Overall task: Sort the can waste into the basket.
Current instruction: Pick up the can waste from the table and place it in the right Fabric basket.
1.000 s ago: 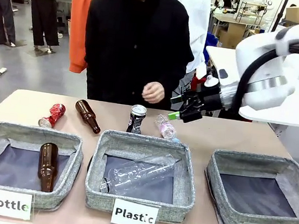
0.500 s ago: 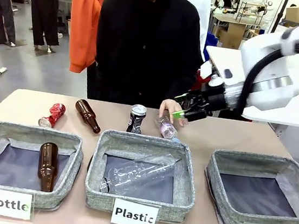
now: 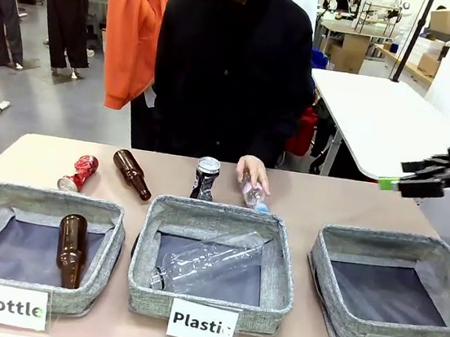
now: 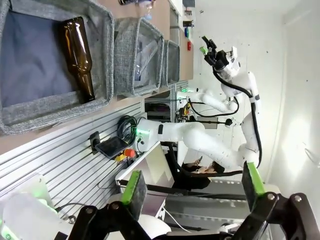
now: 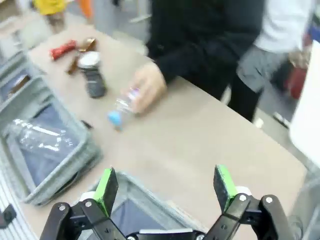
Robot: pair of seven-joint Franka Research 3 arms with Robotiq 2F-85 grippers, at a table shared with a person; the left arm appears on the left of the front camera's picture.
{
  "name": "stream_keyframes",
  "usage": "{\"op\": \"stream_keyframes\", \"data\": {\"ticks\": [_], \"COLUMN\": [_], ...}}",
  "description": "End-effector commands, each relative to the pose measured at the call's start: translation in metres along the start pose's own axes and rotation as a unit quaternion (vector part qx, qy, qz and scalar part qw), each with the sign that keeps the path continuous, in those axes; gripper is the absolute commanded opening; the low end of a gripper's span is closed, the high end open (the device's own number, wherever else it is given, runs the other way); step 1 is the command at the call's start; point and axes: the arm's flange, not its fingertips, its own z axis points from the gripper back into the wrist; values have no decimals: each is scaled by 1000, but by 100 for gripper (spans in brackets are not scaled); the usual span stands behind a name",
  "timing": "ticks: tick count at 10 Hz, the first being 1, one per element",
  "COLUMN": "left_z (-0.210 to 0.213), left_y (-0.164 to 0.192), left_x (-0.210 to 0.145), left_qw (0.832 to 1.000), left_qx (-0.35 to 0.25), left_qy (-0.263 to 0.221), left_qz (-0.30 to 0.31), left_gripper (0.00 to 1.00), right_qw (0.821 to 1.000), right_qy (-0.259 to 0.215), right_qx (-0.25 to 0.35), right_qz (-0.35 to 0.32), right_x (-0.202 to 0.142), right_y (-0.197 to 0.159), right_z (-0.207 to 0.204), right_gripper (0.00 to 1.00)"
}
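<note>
Status: no can sorted. The "Can" basket (image 3: 338,248) holds nothing. The black can (image 3: 206,178) stands upright and the crushed red can (image 3: 79,174) lies on the table (image 3: 327,204), far side (both ungripped). Right gripper (image 3: 395,175) hangs open near the basket. Left gripper (image 4: 193,184) is open, away from both cans.

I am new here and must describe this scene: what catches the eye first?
Three grey felt baskets line the near edge of the table, the right basket carded "Can". Behind the middle one, a person's hand rests on a small clear plastic bottle, beside an upright black-and-silver metal can. The right gripper hangs over the right side, jaws open.
</note>
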Motion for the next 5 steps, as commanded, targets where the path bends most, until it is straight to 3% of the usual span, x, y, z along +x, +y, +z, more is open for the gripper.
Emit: {"op": "stream_keyframes", "data": {"ticks": [1,3,5], "left_z": [0,0,0], "left_y": [-4,-4,-4], "left_x": [0,0,0], "left_qw": [1000,1000,1000], "left_qx": [-8,-8,-8], "left_qy": [-1,-1,-1], "left_qz": [1,1,1], "left_gripper": [100,100,100], "right_qw": [997,996,999], "right_qy": [20,23,14], "right_qx": [-34,-29,-17], "right_qz": [-66,-81,-45], "right_x": [-11,-17,-10], "right_y": [30,26,18], "right_z": [5,-2,-14], "right_gripper": [100,100,100]}}
